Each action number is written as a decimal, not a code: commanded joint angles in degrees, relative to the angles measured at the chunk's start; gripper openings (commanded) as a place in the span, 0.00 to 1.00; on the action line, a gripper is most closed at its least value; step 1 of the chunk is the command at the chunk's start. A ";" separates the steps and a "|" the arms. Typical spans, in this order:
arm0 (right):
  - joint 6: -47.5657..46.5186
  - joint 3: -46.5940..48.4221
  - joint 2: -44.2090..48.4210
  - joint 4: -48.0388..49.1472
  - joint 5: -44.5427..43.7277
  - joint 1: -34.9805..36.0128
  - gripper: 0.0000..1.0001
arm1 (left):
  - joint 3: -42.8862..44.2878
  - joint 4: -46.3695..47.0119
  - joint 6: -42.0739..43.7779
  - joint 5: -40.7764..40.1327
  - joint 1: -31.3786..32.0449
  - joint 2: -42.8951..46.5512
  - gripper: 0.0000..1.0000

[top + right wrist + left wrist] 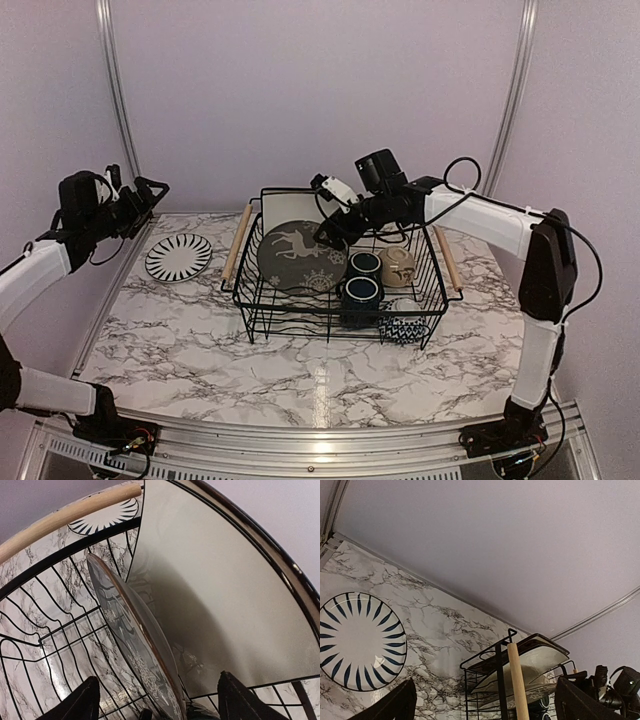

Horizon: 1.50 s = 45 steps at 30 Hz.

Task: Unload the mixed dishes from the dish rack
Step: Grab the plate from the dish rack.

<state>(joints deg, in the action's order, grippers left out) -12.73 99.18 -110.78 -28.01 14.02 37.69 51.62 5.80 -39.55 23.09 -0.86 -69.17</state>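
The right tool (156,702), open, straddles the rim of the grey round deer-pattern plate (295,255) leaning in the black wire dish rack (300,325). The left tool (148,196), wide open and empty, hovers far left above the marble tabletop (200,340).

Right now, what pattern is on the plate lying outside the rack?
The plate has dark radiating stripes on white, clearest in the left wrist view.

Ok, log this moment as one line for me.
striped plate: on table, left of dish rack | right tool: open, straddling deer plate rim | left tool: open, empty | mugs, bowls: in rack
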 commanded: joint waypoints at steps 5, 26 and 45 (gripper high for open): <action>-5.91 3.92 -4.84 -1.58 2.82 -0.44 0.60 | 5.05 6.89 -0.03 6.77 3.50 5.71 0.99; -14.59 5.81 -9.73 -0.30 12.53 -1.00 0.29 | 6.57 12.94 -5.43 9.69 6.48 6.41 0.99; -16.73 11.20 -12.37 -5.76 14.82 -0.82 0.07 | 7.27 13.18 -5.89 10.22 7.63 5.60 0.99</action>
<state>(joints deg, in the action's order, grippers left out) -30.28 108.75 -123.96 -30.79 26.28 35.97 57.47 17.93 -45.67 32.38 6.37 -63.02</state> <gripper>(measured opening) 0.125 0.989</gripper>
